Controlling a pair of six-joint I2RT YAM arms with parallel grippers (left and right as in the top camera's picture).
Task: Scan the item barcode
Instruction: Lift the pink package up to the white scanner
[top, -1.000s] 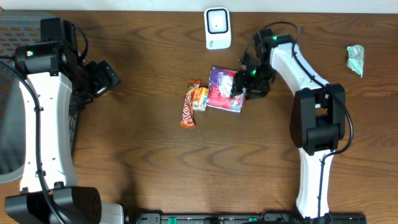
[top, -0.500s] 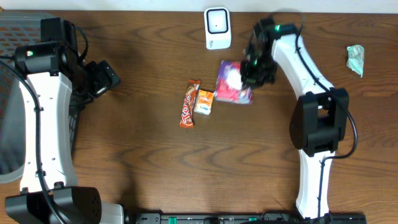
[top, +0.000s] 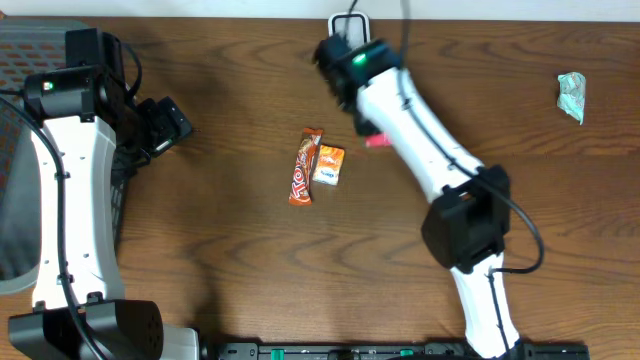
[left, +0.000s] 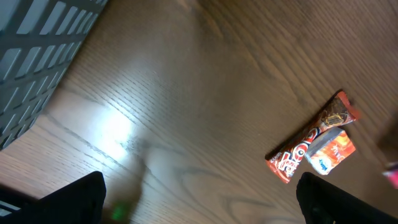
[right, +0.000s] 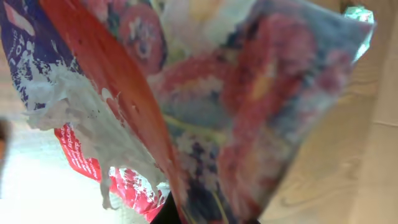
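my right tool (right: 177, 214) is closed on the flowery packet (right: 205, 106). the packet fills the wrist view so closely that i can not find a barcode on the side shown (perhaps it is on the other face). from above, my right arm reaches over the far middle of the tabletop (top: 200, 260). the white scanner (top: 347, 17) shows only as a small edge just past my wrist, and a pink corner of the packet peeks out beside the forearm. so the packet hangs near the scanner, on its near side i think, and the coming move is to turn the printed code toward the scanner window. my left tool (left: 199, 206) stands wide and holds nothing, well apart at the left, so the right arm is clearly the nearer one.
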